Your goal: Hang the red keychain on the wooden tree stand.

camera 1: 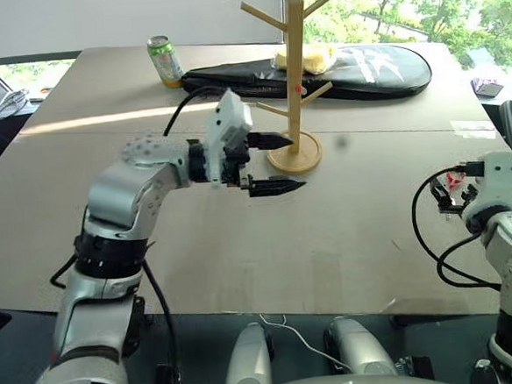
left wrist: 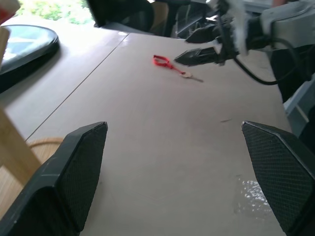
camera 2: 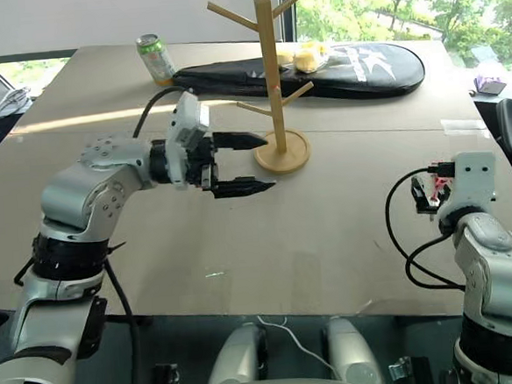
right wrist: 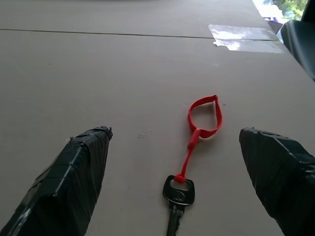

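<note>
Bright daylight enters from the far windows (camera 1: 419, 5), leaving a pale glare band across the far-left table (camera 1: 102, 120), with soft shadows.

Red keychain (right wrist: 204, 116): thin red loop, short tail tied to dark key, lying flat on table, loop at 12 o'clock from key.

Wooden tree stand (camera 1: 295, 62): light wood post, upright, round disc base, upward-angled pegs; 10 o'clock of keychain, well apart.

Left gripper (camera 2: 256, 164) open, fingers level, just left of the wooden tree stand (camera 2: 273, 85) base. Green can (camera 2: 154, 59) and black bag (camera 2: 318, 72) behind the stand. Right gripper (camera 2: 425, 193) well right of stand, near counter (camera 2: 330, 239) edge.
</note>
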`<state>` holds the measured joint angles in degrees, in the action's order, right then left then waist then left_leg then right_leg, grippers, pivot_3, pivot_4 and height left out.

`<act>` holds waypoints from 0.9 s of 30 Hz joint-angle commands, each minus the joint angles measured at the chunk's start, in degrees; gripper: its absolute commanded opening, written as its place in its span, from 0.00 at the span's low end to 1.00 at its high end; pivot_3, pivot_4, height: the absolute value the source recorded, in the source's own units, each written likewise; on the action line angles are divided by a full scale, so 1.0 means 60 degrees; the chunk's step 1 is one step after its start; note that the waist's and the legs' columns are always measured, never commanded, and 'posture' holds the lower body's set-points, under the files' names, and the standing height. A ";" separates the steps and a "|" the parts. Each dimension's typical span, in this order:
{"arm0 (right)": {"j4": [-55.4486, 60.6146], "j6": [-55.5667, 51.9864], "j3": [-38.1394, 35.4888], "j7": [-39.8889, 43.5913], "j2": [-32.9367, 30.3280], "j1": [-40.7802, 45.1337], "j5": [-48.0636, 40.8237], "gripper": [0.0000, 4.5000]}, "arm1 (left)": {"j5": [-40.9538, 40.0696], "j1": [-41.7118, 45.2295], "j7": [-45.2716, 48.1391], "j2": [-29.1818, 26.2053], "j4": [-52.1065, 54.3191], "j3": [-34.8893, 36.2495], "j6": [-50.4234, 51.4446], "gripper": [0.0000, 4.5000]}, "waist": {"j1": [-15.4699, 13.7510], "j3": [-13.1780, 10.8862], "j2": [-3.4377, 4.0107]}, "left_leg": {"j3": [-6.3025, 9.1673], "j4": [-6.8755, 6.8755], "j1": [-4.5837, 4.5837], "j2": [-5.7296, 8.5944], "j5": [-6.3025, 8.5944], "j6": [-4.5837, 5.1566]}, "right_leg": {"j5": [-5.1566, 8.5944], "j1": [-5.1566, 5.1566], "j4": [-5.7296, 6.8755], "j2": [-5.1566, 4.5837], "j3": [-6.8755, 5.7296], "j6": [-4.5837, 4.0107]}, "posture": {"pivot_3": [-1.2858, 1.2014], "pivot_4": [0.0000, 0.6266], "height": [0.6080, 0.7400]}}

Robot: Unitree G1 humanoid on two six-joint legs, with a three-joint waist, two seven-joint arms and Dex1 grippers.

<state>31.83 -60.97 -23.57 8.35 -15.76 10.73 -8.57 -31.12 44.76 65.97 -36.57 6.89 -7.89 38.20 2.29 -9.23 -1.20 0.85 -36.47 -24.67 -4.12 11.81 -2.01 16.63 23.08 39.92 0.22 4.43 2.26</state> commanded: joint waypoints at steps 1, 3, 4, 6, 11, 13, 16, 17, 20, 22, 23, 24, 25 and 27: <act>-0.0974 0.0139 -0.0131 -0.0098 -0.0244 0.0561 -0.0079 0.99 | 0.0450 0.0579 0.0276 0.0307 -0.0648 -0.0315 -0.0653 1.00 | 0.0005 -0.0002 0.0003 | 0.0001 0.0003 0.0001 0.0000 0.0000 0.0000 | 0.0000 0.0000 -0.0003 0.0002 0.0000 0.0000 | 0.52 0.24 1.00; -0.1436 0.0108 -0.0159 -0.0338 -0.0223 0.0780 -0.0002 0.99 | 0.0449 0.0728 0.0281 0.0459 -0.0784 -0.0282 -0.0637 1.00 | 0.0021 -0.0003 0.0005 | -0.0002 0.0003 -0.0001 0.0000 0.0000 0.0000 | 0.0000 0.0001 -0.0003 0.0001 0.0004 0.0000 | 0.52 0.24 1.00; -0.1602 0.0082 -0.0189 -0.0465 -0.0192 0.0858 0.0029 0.99 | 0.0470 0.0754 0.0301 0.0487 -0.0803 -0.0269 -0.0648 1.00 | 0.0022 -0.0005 0.0008 | -0.0001 0.0004 -0.0001 0.0000 0.0000 0.0000 | 0.0000 0.0002 -0.0003 0.0003 0.0004 0.0000 | 0.52 0.24 1.00; -0.1862 0.0107 -0.0218 -0.0646 -0.0168 0.0952 0.0051 0.99 | 0.0478 0.0725 0.0335 0.0472 -0.0729 -0.0241 -0.0604 1.00 | 0.0017 -0.0007 0.0012 | -0.0001 0.0005 -0.0003 -0.0001 0.0000 0.0000 | 0.0000 0.0005 -0.0002 0.0003 0.0004 0.0000 | 0.52 0.24 1.00; -0.2370 0.0170 -0.0318 -0.0893 0.0097 0.1175 -0.0131 0.99 | 0.0485 0.0677 0.0375 0.0376 -0.0667 -0.0165 -0.0496 1.00 | 0.0015 -0.0009 0.0015 | -0.0002 0.0004 -0.0003 -0.0001 -0.0001 0.0000 | 0.0000 0.0005 -0.0001 0.0002 0.0005 0.0000 | 0.52 0.24 1.00; -0.2616 0.0275 -0.0369 -0.1006 0.0149 0.1256 -0.0168 0.99 | 0.0500 0.0715 0.0373 0.0370 -0.0699 -0.0159 -0.0482 1.00 | 0.0013 -0.0009 0.0015 | -0.0001 0.0005 -0.0005 0.0000 -0.0001 0.0000 | 0.0000 0.0005 -0.0002 0.0001 0.0005 0.0000 | 0.52 0.24 1.00; -0.2951 0.0339 -0.0593 -0.1208 0.0277 0.1432 -0.0283 0.99 | 0.0490 0.0743 0.0351 0.0365 -0.0680 -0.0157 -0.0440 1.00 | 0.0017 -0.0009 0.0015 | -0.0004 0.0003 -0.0003 0.0000 -0.0001 0.0000 | -0.0001 0.0005 -0.0001 0.0000 0.0006 0.0001 | 0.52 0.24 1.00; -0.3062 0.0348 -0.0713 -0.1292 0.0335 0.1499 -0.0324 0.99 | 0.0507 0.0744 0.0344 0.0363 -0.0675 -0.0168 -0.0451 1.00 | 0.0014 -0.0009 0.0015 | -0.0003 0.0003 -0.0004 0.0000 -0.0001 0.0000 | -0.0001 0.0005 0.0000 0.0001 0.0006 0.0001 | 0.52 0.24 1.00; -0.3254 0.0440 -0.0846 -0.1388 0.0412 0.1535 -0.0395 0.99 | 0.0513 0.0713 0.0344 0.0338 -0.0622 -0.0172 -0.0449 1.00 | 0.0011 -0.0008 0.0014 | -0.0003 0.0003 -0.0005 0.0000 -0.0001 0.0000 | -0.0001 0.0004 -0.0002 0.0000 0.0006 0.0001 | 0.52 0.24 1.00; -0.3336 0.0556 -0.0820 -0.1391 0.0421 0.1470 -0.0415 0.94 | 0.0493 0.0713 0.0337 0.0327 -0.0578 -0.0162 -0.0416 1.00 | 0.0012 -0.0008 0.0014 | -0.0003 0.0003 -0.0005 0.0000 -0.0001 0.0000 | -0.0001 0.0004 -0.0002 -0.0001 0.0006 0.0002 | 0.52 0.24 1.00; -0.3378 0.0618 -0.0807 -0.1398 0.0429 0.1429 -0.0426 0.87 | 0.0474 0.0716 0.0330 0.0323 -0.0543 -0.0156 -0.0390 1.00 | 0.0012 -0.0008 0.0014 | -0.0003 0.0002 -0.0005 0.0000 -0.0001 0.0000 | -0.0001 0.0004 -0.0002 -0.0001 0.0006 0.0002 | 0.52 0.24 1.00; -0.3422 0.0667 -0.0801 -0.1404 0.0431 0.1403 -0.0436 0.78 | 0.0460 0.0727 0.0322 0.0325 -0.0520 -0.0155 -0.0365 1.00 | 0.0012 -0.0008 0.0014 | -0.0004 0.0002 -0.0004 0.0000 -0.0001 0.0000 | -0.0001 0.0004 -0.0001 -0.0001 0.0006 0.0002 | 0.52 0.24 1.00; -0.3450 0.0712 -0.0788 -0.1403 0.0433 0.1371 -0.0445 0.73 | 0.0444 0.0728 0.0317 0.0324 -0.0482 -0.0155 -0.0340 1.00 | 0.0015 -0.0008 0.0014 | -0.0003 0.0002 -0.0004 0.0000 -0.0001 0.0000 | -0.0001 0.0004 -0.0001 0.0000 0.0006 0.0002 | 0.52 0.24 1.00; -0.3458 0.0783 -0.0740 -0.1395 0.0432 0.1287 -0.0461 0.50 | 0.0401 0.0696 0.0315 0.0309 -0.0362 -0.0142 -0.0283 1.00 | 0.0031 -0.0008 0.0014 | -0.0004 0.0002 -0.0003 -0.0001 -0.0001 0.0000 | -0.0001 0.0004 0.0000 0.0001 0.0007 0.0002 | 0.52 0.24 1.00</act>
<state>11.36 -56.55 -27.98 -0.22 -13.18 19.37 -10.57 -28.21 47.93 67.78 -34.17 1.79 -9.94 36.35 2.48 -9.28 -1.11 0.83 -36.45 -24.69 -4.13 11.81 -2.01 16.62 23.10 39.92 0.22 4.47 2.27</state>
